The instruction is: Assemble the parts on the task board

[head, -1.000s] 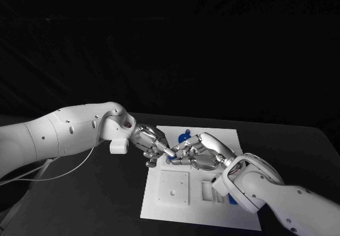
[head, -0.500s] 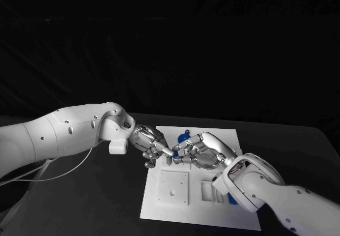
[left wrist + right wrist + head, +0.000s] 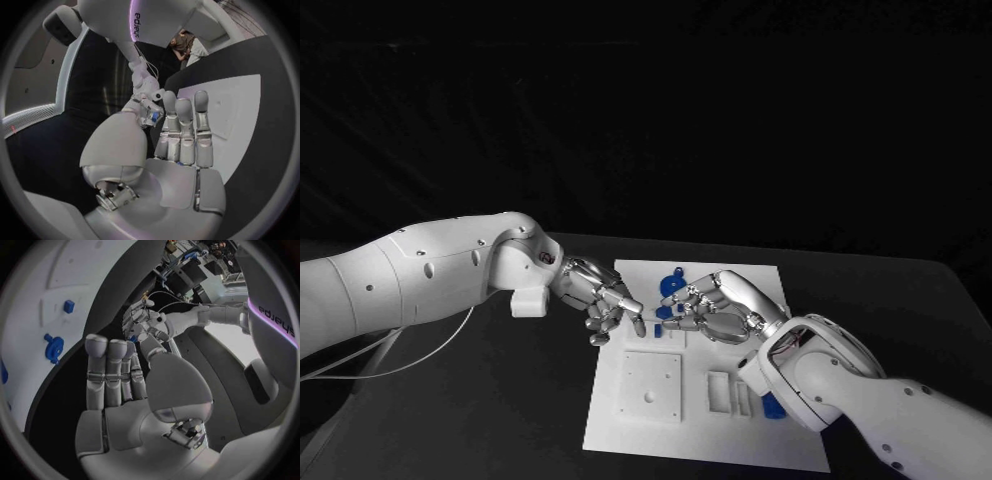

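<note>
We see both robot hands over the task board point(image 3: 718, 420), mid table. Left robot hand point(image 3: 600, 298) fingers spread, holding nothing; right robot hand point(image 3: 711, 308) pinches small blue part point(image 3: 665, 314). Part prob. light, rigid, slick; grip by edges.

black table point(image 3: 502, 400), white cable point(image 3: 387, 365) at its left
</note>
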Available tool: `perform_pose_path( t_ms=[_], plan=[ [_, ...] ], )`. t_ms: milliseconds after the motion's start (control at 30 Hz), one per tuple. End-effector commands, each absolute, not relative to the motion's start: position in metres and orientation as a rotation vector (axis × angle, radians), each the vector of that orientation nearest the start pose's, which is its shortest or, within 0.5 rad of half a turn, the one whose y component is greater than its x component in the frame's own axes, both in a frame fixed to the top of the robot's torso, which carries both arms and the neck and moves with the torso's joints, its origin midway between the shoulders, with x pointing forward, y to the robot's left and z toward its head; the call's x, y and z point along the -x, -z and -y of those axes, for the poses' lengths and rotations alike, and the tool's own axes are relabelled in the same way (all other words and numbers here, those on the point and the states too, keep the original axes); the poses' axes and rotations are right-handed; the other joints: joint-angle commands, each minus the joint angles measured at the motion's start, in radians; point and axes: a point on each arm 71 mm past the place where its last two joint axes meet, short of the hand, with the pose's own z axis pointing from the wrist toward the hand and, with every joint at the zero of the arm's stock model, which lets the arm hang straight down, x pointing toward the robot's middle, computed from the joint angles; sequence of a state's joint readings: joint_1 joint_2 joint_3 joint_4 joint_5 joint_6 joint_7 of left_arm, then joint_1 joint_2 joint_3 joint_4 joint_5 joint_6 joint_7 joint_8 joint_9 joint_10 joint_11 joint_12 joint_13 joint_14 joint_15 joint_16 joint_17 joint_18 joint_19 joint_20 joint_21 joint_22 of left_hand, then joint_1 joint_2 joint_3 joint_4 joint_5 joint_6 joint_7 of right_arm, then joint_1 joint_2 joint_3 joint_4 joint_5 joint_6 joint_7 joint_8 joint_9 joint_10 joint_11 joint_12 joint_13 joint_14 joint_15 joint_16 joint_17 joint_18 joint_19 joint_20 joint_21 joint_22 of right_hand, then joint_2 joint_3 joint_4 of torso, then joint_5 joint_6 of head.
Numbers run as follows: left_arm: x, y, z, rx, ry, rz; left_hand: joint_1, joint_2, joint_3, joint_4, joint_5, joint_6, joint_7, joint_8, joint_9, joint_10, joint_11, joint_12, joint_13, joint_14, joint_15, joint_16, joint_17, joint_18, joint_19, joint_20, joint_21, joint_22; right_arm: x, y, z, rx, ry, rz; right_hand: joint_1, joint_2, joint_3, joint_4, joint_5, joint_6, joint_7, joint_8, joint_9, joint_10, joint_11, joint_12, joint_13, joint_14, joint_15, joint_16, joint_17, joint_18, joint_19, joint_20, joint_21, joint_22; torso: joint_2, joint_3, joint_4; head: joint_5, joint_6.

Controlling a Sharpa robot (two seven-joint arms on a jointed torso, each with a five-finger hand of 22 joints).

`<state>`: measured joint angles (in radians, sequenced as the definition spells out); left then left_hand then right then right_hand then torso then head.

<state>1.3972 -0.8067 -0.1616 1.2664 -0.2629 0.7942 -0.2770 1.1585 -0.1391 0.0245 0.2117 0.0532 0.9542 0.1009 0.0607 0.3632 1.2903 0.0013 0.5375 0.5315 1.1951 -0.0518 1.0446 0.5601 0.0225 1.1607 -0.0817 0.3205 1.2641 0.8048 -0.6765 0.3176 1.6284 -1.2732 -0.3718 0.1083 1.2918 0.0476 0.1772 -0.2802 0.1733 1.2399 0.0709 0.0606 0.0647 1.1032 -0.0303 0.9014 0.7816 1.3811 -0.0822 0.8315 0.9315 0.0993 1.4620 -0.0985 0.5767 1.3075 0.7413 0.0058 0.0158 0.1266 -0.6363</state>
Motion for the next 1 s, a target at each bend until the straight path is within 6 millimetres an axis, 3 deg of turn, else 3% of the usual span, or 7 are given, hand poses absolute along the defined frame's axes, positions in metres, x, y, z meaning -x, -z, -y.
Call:
perform_pose_path(
  t_ms=[33,367,500,633,733,867,1000],
  plan=[
    [-0.501,0.174,-0.238,0.53,1.378,-2.599,0.014,0.024,0.0,-0.02,-0.005,-0.009,0.011,0.003,-0.047,-0.047,0.02,-0.076,-0.073,-0.032,0.018,-0.062,-0.043,0.002,-0.015,0.022,-0.05,-0.041,-0.434,0.208,0.109,-0.142,-1.239,-1.517,-0.007,-0.001,0.008,-0.001,-0.006,0.041,-0.015,0.003,0.013,0.007,0.002,-0.002,0.002,0.003,-0.003,-0.007,0.002,-0.015,0.001,-0.005,0.005,0.064,0.0,0.0006,-0.0008,-0.011,0.009],
    [-0.511,0.167,-0.256,0.835,1.231,-2.155,0.056,-0.064,-0.007,0.071,-0.004,0.006,0.034,0.003,-0.168,-0.175,0.091,-0.297,-0.416,-0.149,0.096,-0.29,-0.225,0.019,-0.057,0.1,-0.259,-0.254,-0.45,0.212,0.13,-0.178,-1.167,-1.512,-0.01,-0.004,0.012,0.001,-0.011,0.042,-0.016,0.003,0.013,0.008,0.001,-0.003,0.002,0.004,-0.003,-0.007,0.003,-0.015,0.001,-0.005,0.005,0.064,-0.001,0.0008,0.0015,-0.026,0.025],
    [-0.509,0.164,-0.258,0.856,1.19,-2.027,0.081,-0.044,0.003,0.058,0.009,0.012,0.027,0.035,-0.178,-0.161,0.086,-0.276,-0.467,-0.108,0.092,-0.321,-0.276,0.025,-0.034,0.101,-0.254,-0.351,-0.455,0.213,0.137,-0.194,-1.145,-1.509,-0.012,-0.006,0.01,0.002,-0.012,0.042,-0.017,0.003,0.012,0.008,0.001,-0.003,0.003,0.004,-0.003,-0.008,0.003,-0.016,0.001,-0.005,0.007,0.064,-0.001,-0.0009,0.0017,-0.027,0.03],
    [-0.506,0.161,-0.25,0.816,1.174,-1.907,0.053,0.032,-0.033,-0.049,0.221,-0.024,-0.014,0.284,-0.143,-0.092,0.029,-0.069,-0.415,-0.06,0.036,-0.106,-0.186,0.003,0.049,0.045,-0.19,-0.311,-0.461,0.213,0.141,-0.211,-1.129,-1.502,-0.012,-0.006,0.01,0.002,-0.011,0.042,-0.017,0.003,0.012,0.008,0.001,-0.003,0.003,0.004,-0.003,-0.008,0.003,-0.016,0.001,-0.005,0.006,0.064,-0.001,-0.0012,0.0003,-0.028,0.034],
    [-0.504,0.161,-0.241,0.764,1.169,-1.874,0.001,0.051,-0.052,-0.042,0.249,-0.139,-0.024,0.541,-0.022,-0.133,0.006,0.168,-0.298,-0.063,0.007,0.089,-0.104,-0.003,0.05,0.014,-0.068,-0.143,-0.465,0.212,0.144,-0.227,-1.123,-1.493,-0.012,-0.006,0.01,0.002,-0.011,0.042,-0.017,0.003,0.012,0.008,0.001,-0.003,0.003,0.004,-0.003,-0.008,0.003,-0.016,0.001,-0.005,0.006,0.064,0.001,-0.0018,-0.0003,-0.03,0.036],
    [-0.502,0.161,-0.23,0.676,1.146,-1.84,-0.03,0.04,-0.026,0.025,0.306,-0.191,-0.043,0.7,0.026,-0.175,-0.01,0.342,-0.217,-0.055,-0.006,0.206,-0.088,0.01,0.041,0.003,0.032,0.005,-0.47,0.209,0.146,-0.276,-1.121,-1.49,-0.012,-0.006,0.01,0.002,-0.011,0.041,-0.017,0.003,0.012,0.008,0.001,-0.003,0.003,0.004,-0.003,-0.009,0.004,-0.016,0.002,-0.006,0.006,0.064,0.001,-0.0021,-0.0003,-0.032,0.041],
    [-0.501,0.164,-0.222,0.614,1.137,-1.818,-0.022,0.052,-0.022,0.043,0.361,-0.192,-0.051,0.728,0.006,-0.191,-0.019,0.441,-0.158,-0.042,-0.013,0.279,-0.075,0.019,0.05,-0.003,0.082,0.066,-0.474,0.207,0.147,-0.325,-1.118,-1.493,-0.012,-0.007,0.01,0.002,-0.01,0.04,-0.017,0.003,0.011,0.007,0.001,-0.003,0.004,0.004,-0.003,-0.009,0.004,-0.016,0.002,-0.006,0.005,0.064,0.0,-0.001,0.0003,-0.032,0.042]
  ],
)
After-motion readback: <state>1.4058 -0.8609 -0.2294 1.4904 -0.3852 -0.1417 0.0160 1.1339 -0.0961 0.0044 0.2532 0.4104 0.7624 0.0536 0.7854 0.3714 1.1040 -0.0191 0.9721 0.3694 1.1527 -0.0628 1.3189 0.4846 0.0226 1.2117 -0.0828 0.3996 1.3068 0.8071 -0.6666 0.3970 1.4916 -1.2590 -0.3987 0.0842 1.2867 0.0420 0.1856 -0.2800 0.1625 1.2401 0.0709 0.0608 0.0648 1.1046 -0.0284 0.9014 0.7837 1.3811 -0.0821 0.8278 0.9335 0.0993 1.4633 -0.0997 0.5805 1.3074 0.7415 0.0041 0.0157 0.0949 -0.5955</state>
